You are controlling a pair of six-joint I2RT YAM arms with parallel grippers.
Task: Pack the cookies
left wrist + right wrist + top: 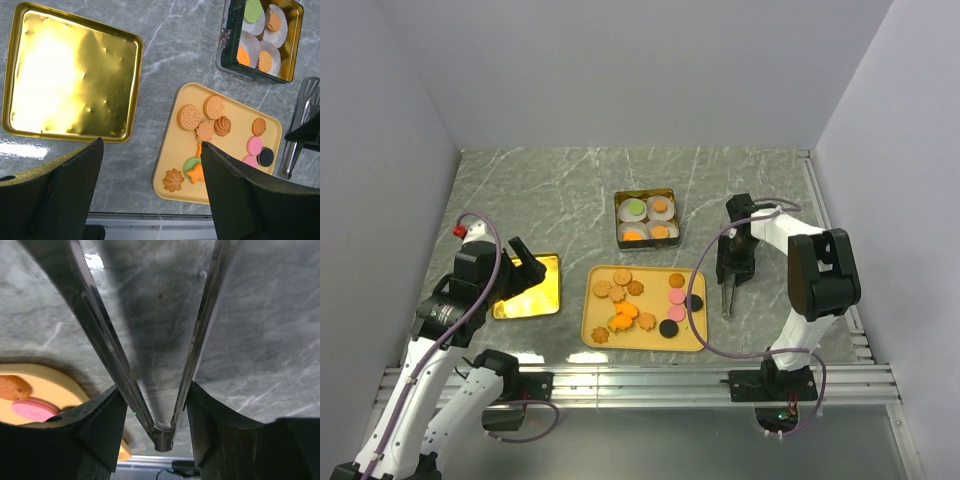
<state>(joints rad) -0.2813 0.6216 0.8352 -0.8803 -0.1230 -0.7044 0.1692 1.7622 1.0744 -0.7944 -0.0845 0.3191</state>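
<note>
The cookies (623, 277) lie on a yellow tray (654, 296) in the middle: brown, orange, pink, green and black ones. They also show in the left wrist view (214, 107). More cookies sit in white paper cups inside a dark tin (647, 243) behind the tray. My right gripper (731, 268) is shut on metal tongs (100, 325), which lie on the table just right of the tray. My left gripper (150, 150) is open and empty, above a gold lid (70, 75).
The gold lid (532, 290) lies flat at the left. The tin (230, 45) stands behind the tray. The tongs (304, 107) show at the right edge of the left wrist view. A metal rail runs along the near table edge.
</note>
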